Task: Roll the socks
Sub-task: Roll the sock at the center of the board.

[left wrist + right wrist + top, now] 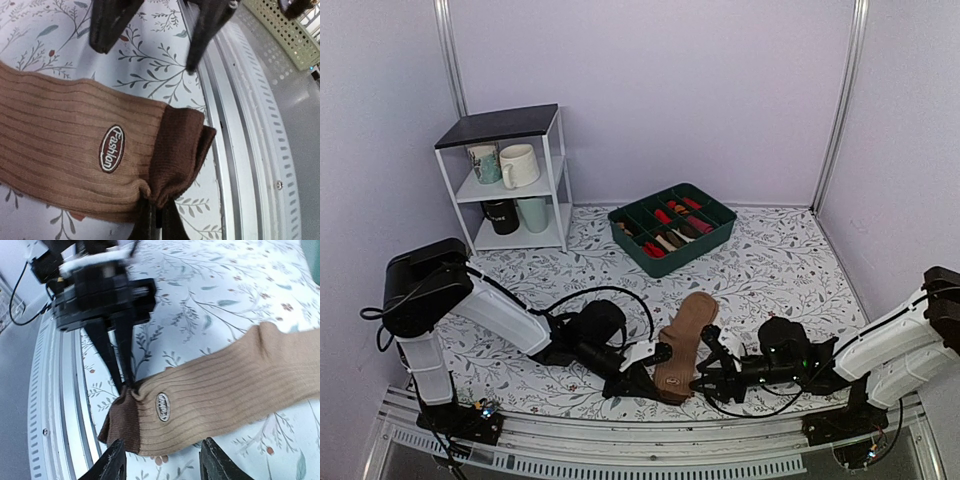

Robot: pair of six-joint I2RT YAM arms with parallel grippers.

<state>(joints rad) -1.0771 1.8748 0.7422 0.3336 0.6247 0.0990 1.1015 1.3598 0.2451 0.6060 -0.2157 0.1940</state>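
Though cropped below, left gripper [156, 212] pinches socks [65, 145].

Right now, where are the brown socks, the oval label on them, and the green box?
socks [686, 338], top view, on the tan ribbed middle.
oval label [111, 148], left wrist view, on its lettering.
green box [700, 250], top view, on its near outer wall.

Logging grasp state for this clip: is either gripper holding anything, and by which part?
The left gripper is shut on the socks, pinching the edge of the dark brown cuff. The right gripper is open near it, holding nothing.
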